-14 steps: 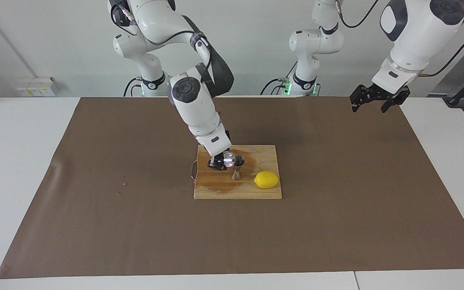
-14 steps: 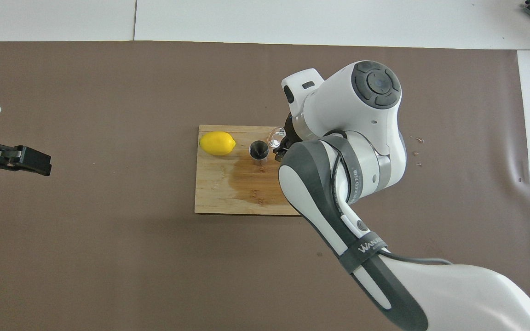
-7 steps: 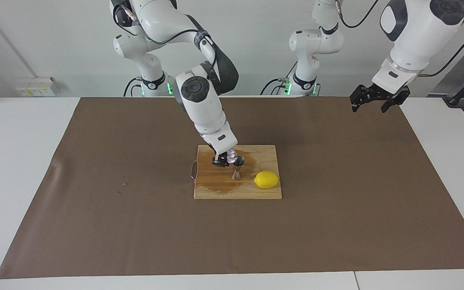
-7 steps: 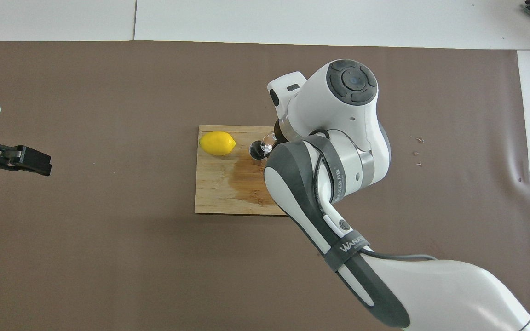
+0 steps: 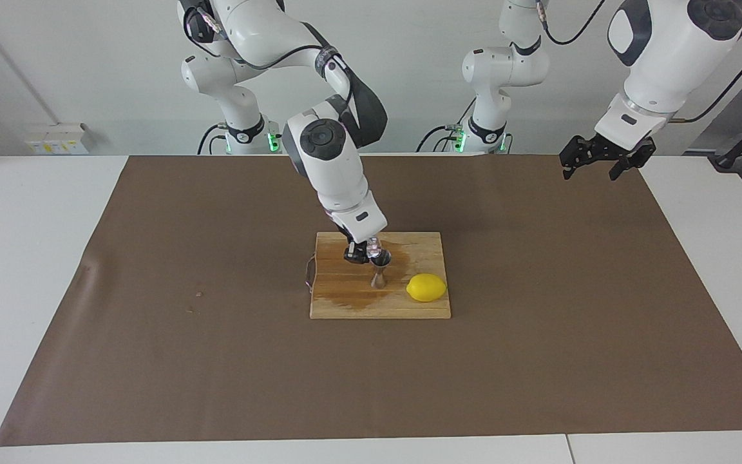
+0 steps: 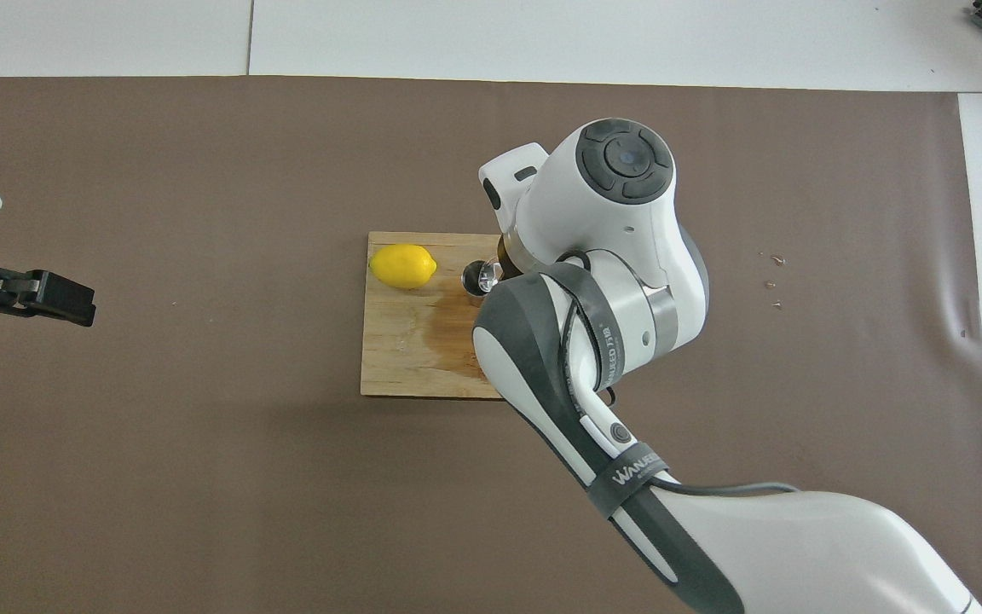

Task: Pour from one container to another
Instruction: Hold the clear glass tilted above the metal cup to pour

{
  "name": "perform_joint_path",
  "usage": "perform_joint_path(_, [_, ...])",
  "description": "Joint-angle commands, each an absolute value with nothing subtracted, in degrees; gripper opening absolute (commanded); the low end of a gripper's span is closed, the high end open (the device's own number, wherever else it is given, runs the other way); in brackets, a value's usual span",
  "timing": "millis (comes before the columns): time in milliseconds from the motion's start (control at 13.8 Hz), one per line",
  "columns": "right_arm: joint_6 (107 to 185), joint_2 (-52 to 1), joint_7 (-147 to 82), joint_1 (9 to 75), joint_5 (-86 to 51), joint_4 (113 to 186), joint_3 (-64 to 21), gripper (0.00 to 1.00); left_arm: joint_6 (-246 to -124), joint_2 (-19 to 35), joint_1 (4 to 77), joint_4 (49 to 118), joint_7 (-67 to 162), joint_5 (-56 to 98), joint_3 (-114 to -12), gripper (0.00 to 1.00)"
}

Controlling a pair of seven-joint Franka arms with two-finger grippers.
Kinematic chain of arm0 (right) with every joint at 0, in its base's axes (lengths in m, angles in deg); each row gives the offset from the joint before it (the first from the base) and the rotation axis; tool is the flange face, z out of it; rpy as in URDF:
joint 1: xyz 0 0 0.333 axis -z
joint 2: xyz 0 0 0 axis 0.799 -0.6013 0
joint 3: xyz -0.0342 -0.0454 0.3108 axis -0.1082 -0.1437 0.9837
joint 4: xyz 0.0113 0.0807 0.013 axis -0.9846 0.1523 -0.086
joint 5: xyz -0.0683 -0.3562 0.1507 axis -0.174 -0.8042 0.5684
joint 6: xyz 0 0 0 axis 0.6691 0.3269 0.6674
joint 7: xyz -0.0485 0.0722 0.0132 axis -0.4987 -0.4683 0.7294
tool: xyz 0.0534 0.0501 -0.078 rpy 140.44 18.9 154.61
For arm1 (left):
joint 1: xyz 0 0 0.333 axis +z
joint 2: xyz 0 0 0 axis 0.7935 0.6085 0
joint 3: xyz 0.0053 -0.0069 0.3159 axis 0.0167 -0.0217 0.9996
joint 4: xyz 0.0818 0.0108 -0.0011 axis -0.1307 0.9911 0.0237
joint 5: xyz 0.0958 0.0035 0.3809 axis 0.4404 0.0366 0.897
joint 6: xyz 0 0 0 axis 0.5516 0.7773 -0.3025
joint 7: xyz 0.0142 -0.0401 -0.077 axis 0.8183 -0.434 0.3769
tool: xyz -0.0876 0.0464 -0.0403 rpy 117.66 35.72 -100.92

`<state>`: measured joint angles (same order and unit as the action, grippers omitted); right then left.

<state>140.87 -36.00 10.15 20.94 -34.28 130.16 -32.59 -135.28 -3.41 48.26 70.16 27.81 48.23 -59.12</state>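
My arms are glossy white shells with dark grey joint caps and rounded elbows. My right arm (image 6: 619,281) wears a dark grey strap with white lettering, and a black cable runs along its casing. My right gripper (image 5: 363,252) and left gripper (image 5: 605,161) are both black, each mounted on a white wrist block with a small dark inset. Green lights glow at both bases. A black cable loops from my left arm (image 5: 667,58).
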Motion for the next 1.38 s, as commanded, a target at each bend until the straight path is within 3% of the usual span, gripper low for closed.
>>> perform_joint_path(0, [139.17,-36.56,8.44,20.96,-37.12,128.8,-32.26,0.0,-135.28,-4.74,48.03,71.62,27.82,47.69,-58.72,1.0])
perform_joint_path(1306, [138.38,-37.87,4.31,19.46,-40.65,127.74,-32.34,0.0,-135.19,-4.82,48.03,71.53,27.82,47.69,-58.72,1.0])
